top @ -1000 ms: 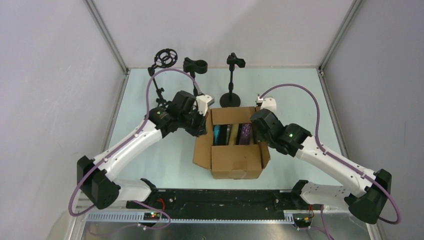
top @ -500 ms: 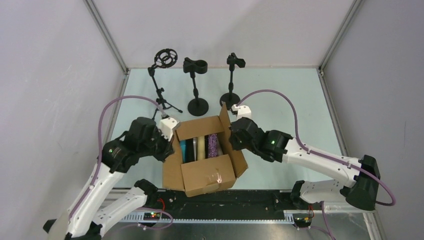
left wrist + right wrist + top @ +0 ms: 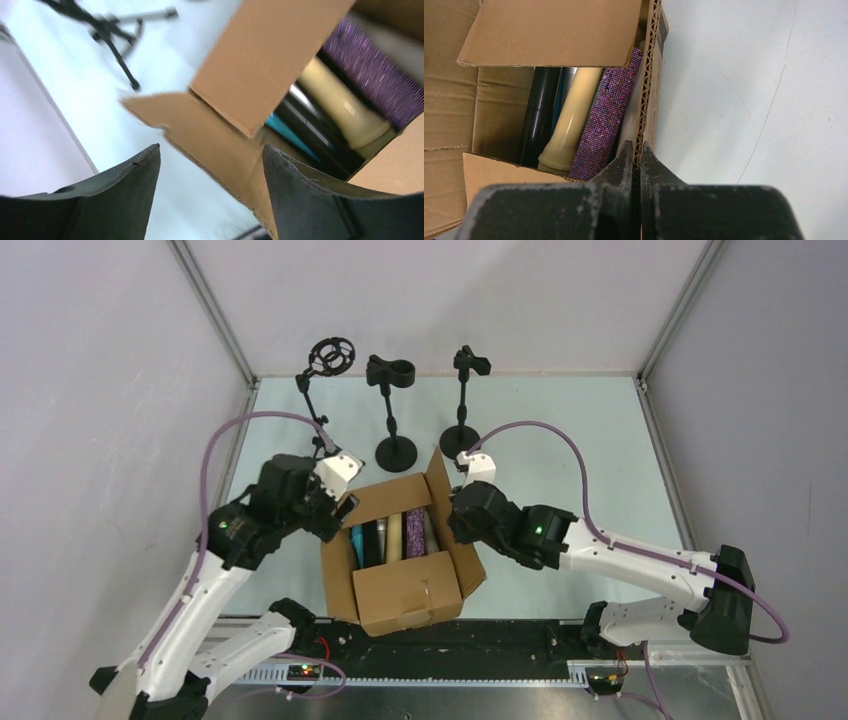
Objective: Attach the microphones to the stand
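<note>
1. Brown cardboard box [image 3: 405,592], its flaps raised, sits on the pale green table [image 3: 600,440].
2. Inside the box lie the microphones: a glittery purple microphone [image 3: 606,120] near the box's right wall, a cream microphone [image 3: 571,115] beside it, then a black microphone [image 3: 539,117] and a teal-blue microphone [image 3: 287,134].
3. The right gripper [image 3: 636,150] is pinched tight on the box's right wall.
4. The left gripper [image 3: 210,152] is spread wide, straddling the box's left flap.
5. Three black stands [image 3: 392,410] stand behind the box.
</note>
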Controlling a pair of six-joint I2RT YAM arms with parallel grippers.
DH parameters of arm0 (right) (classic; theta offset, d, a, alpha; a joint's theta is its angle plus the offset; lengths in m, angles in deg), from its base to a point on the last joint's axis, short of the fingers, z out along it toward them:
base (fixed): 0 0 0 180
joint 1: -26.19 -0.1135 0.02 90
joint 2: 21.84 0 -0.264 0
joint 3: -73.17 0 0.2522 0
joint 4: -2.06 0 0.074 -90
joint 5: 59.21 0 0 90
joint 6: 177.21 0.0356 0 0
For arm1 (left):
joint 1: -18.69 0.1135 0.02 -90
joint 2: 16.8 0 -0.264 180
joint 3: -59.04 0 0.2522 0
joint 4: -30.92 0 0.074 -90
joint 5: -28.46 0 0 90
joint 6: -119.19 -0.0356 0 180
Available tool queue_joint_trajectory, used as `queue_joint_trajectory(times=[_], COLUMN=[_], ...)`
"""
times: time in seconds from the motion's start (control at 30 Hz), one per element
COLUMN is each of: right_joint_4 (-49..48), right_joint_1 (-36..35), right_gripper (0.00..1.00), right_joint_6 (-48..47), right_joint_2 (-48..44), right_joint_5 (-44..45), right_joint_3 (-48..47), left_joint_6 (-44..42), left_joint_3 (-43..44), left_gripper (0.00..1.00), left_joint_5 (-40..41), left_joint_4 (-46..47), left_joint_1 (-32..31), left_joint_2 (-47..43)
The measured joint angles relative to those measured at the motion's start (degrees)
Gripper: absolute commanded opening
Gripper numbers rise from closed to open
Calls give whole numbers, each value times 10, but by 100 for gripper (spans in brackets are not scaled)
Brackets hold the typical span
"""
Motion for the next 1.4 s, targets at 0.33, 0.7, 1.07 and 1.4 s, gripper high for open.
queue_joint_trajectory(times=[0.33, 0.7, 1.07, 1.4], right_joint_4=[-1, -4, -22, -37], right_joint_1=[-13, -25, -27, -29], right_gripper=[0, 0, 0, 0], right_joint_6=[4, 9, 9, 7], right_joint_2=[0, -25, -49, -81], right_joint_5=[17, 26, 19, 15], right_joint_3=[0, 16, 41, 69], left_joint_6=[-99, -231, -311, -360], left_joint_3=[226, 21, -16, -49], left_gripper=[100, 100, 100, 99], left_joint_5=[-144, -147, -89, -40], left_joint_4=[60, 83, 123, 140], left_joint_1=[-34, -150, -151, -151], left_joint_2=[0, 117, 144, 176])
